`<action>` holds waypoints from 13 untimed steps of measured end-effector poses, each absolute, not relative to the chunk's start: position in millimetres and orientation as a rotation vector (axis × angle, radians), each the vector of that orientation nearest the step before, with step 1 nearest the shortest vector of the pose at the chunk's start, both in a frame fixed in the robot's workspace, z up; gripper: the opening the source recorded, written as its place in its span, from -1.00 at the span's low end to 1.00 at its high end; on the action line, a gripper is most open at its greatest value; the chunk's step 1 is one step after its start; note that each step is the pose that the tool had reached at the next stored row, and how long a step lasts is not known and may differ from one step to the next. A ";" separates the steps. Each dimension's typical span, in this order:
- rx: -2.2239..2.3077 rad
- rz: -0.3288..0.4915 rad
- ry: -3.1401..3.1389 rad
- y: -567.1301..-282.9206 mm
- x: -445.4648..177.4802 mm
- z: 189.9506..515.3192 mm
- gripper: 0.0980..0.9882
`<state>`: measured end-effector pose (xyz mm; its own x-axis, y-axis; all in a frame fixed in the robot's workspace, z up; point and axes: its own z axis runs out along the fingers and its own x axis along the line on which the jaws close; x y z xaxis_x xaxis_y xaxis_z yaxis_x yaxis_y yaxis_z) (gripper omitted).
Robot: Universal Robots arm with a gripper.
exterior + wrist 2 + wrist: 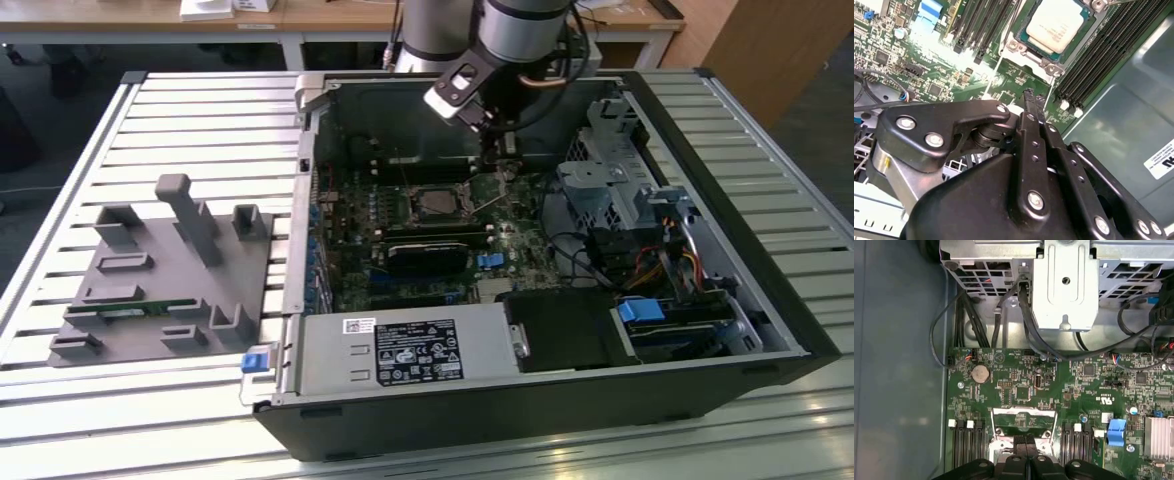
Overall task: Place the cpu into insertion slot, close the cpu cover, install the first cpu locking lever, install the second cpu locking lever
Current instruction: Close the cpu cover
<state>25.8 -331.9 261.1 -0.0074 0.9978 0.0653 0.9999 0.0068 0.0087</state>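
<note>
Second wrist view: you see the gripper (1033, 98), its 2 fingers (1029, 117) pressed together, near the cpu (1056, 22). The cpu lies flat on the motherboard (939, 65).

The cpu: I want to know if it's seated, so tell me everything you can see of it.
The cpu is a flat square chip with a pale, dull silvery metal top and rounded corners. It lies flat on the green motherboard, ringed by a metal socket frame with corner screws. The shut gripper hangs apart from it, not touching it.
</note>
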 end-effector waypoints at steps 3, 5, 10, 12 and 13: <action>-2.184 -0.081 -2.200 -331.8 27.5 260.3 -0.98; -2.184 -0.081 -2.200 -331.6 30.3 259.5 -0.98; -2.183 -0.081 -2.201 -330.1 39.0 257.8 -0.98; -2.183 -0.080 -2.201 -330.1 42.0 257.4 -0.98; -2.183 -0.080 -2.201 -330.1 43.0 257.2 -0.98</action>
